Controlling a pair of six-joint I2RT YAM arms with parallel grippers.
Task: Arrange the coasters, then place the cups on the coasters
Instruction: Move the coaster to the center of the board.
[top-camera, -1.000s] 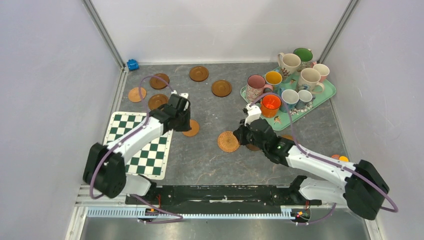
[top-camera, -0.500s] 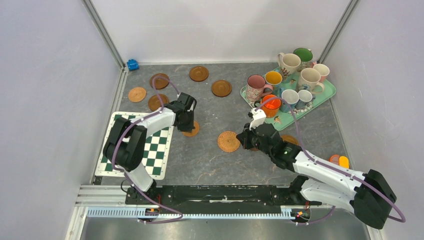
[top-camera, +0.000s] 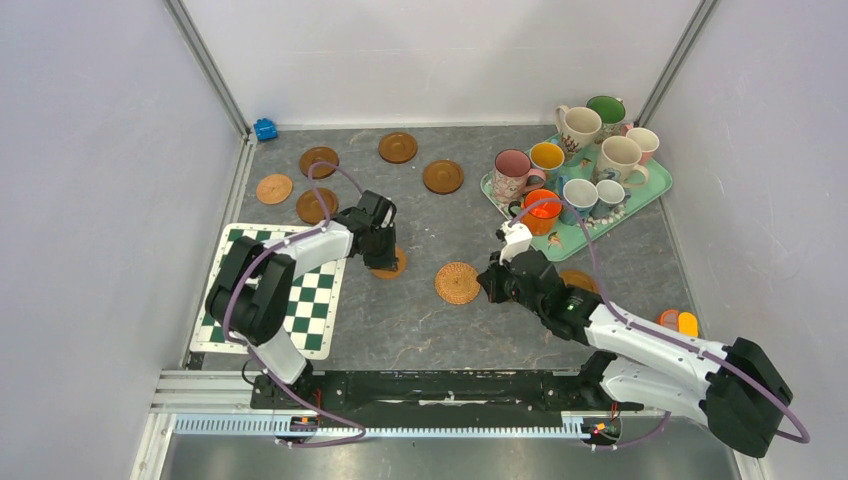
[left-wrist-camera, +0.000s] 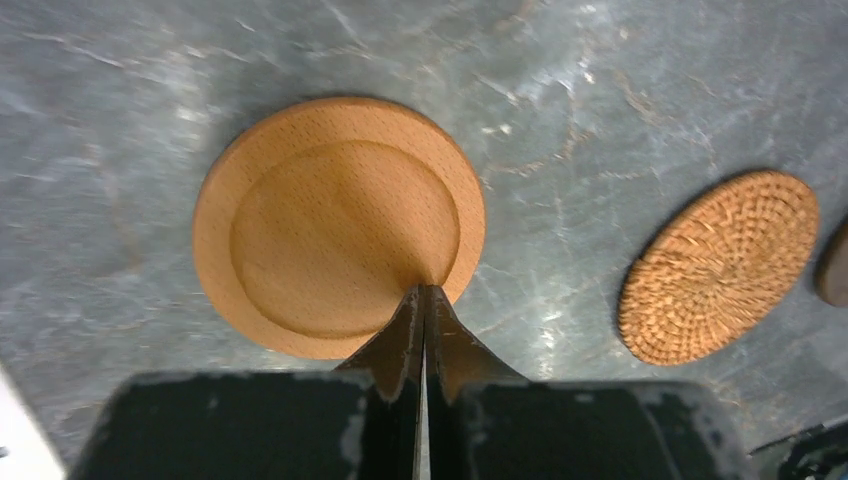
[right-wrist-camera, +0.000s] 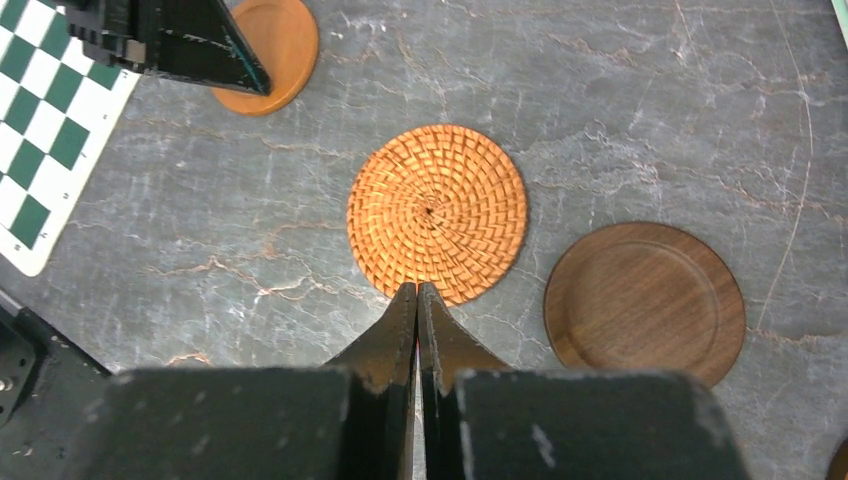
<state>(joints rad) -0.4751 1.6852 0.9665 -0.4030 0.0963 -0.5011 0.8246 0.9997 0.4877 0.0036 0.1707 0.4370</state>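
My left gripper (left-wrist-camera: 425, 290) is shut, its tips resting on the near rim of a light wooden coaster (left-wrist-camera: 338, 222) that lies flat on the grey table; in the top view this gripper (top-camera: 383, 256) covers most of that coaster (top-camera: 397, 267). My right gripper (right-wrist-camera: 417, 287) is shut too, tips at the near edge of a woven rattan coaster (right-wrist-camera: 437, 212). A dark wooden coaster (right-wrist-camera: 645, 303) lies just right of it. Several more coasters (top-camera: 443, 176) are scattered at the back left. The cups (top-camera: 512, 172) stand together on a mint tray (top-camera: 652, 180) at the back right.
A green-white checkered mat (top-camera: 290, 300) lies at the left, by the left arm. A small blue object (top-camera: 265, 129) sits in the back left corner. Small orange and yellow items (top-camera: 680, 320) lie by the right wall. Grey walls close in both sides.
The left arm has folded in and its gripper has slid a little right and nearer, the light coaster moving with it. The right gripper has shifted slightly right; the rattan coaster has stayed put.
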